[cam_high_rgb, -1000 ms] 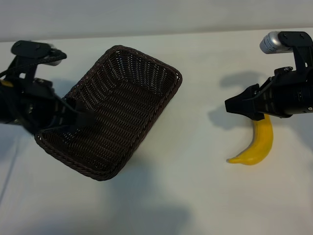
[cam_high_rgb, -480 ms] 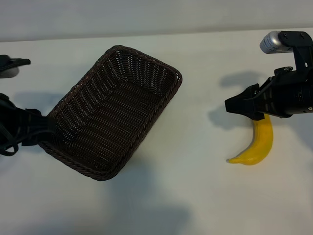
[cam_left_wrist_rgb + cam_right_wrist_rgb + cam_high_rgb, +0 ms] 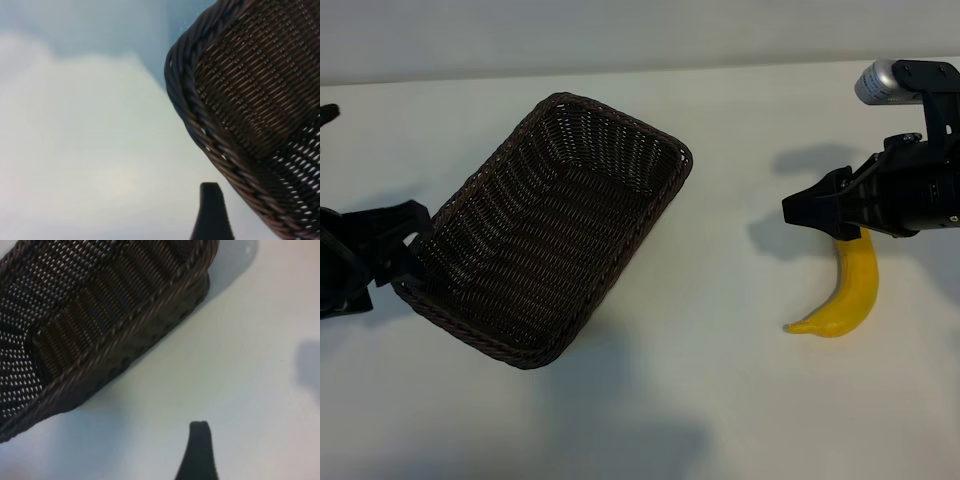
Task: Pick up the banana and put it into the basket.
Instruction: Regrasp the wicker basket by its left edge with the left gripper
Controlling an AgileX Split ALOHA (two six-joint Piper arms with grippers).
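Banana outside bare basket; left claw and right claw both released.

The left gripper has drawn back from over the basket toward its outer end. It now sits just beside the rim, rolled over.

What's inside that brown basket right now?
Nothing shows inside the basket, only its woven floor and walls. The banana lies on the table outside it, its upper end covered by the right gripper.
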